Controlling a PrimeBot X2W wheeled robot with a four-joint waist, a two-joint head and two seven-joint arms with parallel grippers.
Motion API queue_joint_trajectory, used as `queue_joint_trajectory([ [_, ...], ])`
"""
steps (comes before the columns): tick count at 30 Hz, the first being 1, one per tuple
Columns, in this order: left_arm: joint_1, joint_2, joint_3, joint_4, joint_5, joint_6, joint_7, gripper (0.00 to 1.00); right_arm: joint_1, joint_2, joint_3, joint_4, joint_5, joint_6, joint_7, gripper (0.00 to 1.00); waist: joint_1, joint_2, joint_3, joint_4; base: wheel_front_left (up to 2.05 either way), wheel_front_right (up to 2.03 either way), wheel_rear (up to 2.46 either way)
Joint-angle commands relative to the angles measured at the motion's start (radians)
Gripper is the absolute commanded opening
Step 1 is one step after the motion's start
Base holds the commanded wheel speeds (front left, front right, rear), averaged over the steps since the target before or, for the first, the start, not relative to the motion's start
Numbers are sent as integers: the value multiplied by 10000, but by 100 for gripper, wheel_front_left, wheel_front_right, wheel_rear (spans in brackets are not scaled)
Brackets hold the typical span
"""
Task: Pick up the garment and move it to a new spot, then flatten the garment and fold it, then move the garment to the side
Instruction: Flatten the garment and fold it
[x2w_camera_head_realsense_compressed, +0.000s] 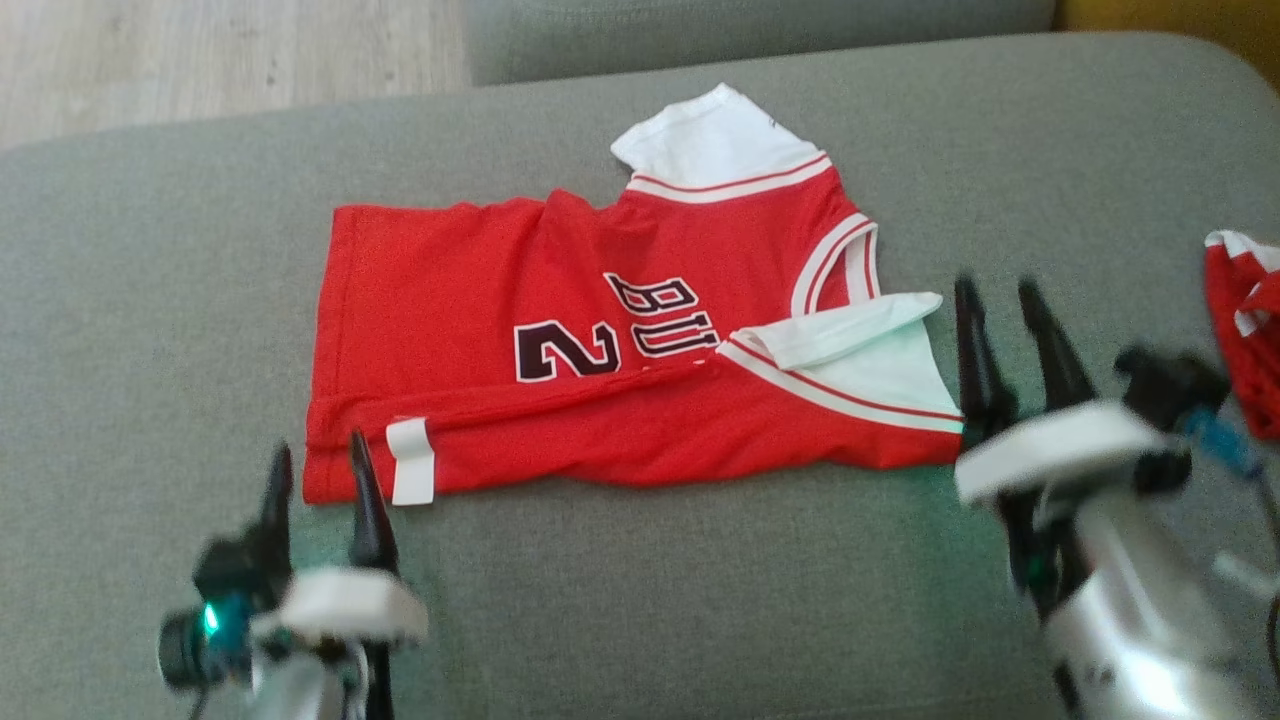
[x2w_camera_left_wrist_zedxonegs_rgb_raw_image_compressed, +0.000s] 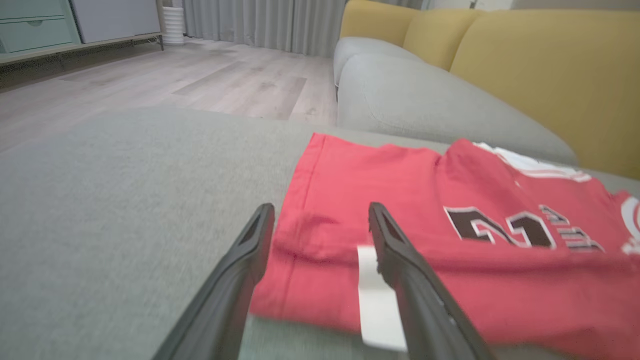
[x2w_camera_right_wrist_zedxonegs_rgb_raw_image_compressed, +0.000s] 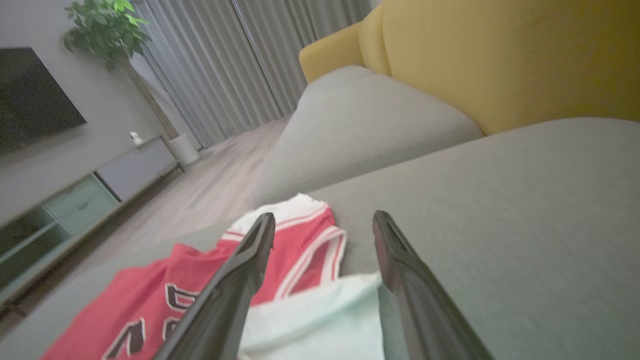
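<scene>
Garment (x2w_camera_head_realsense_compressed: 450, 300) on grey cushion (x2w_camera_head_realsense_compressed: 150, 300), red cloth (x2w_camera_head_realsense_compressed: 1245, 335) at right, left fingers (x2w_camera_head_realsense_compressed: 367, 500) spread, right fingers (x2w_camera_head_realsense_compressed: 972, 345) spread

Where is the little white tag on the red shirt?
In the head view, the white tag lies at the near-left hem of the red shirt, just right of the left pincer.

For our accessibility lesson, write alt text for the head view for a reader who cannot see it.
A red jersey with white sleeves lies partly folded on a grey sofa cushion. The left gripper is open at its near left corner, the right gripper open beside a white sleeve.
</scene>
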Motion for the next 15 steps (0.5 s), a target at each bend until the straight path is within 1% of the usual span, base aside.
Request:
queue_joint_trajectory([
  [1,51,183,228,-348,138,5,-64,100,277,193,43,-317,-399,-7,-104,100,1,0,-185,-17,0,0,0],
  [3,447,183,146,-502,420,36,-64,100,767,334,-260,-380,-1439,-7,-104,100,1,0,-377,-9,0,0,0],
  [7,1194,183,72,-776,693,100,-65,100,1549,618,-677,-437,-2763,-7,-105,100,1,0,-778,33,0,0,0],
  [10,1625,183,5,-873,781,99,-65,100,1980,737,-771,-419,-3264,-7,-105,100,1,0,-1002,47,0,0,0],
  [15,2052,183,-1,-984,720,127,-65,100,2484,884,-975,-272,-3454,-7,-106,100,1,0,-1192,81,0,0,0],
])
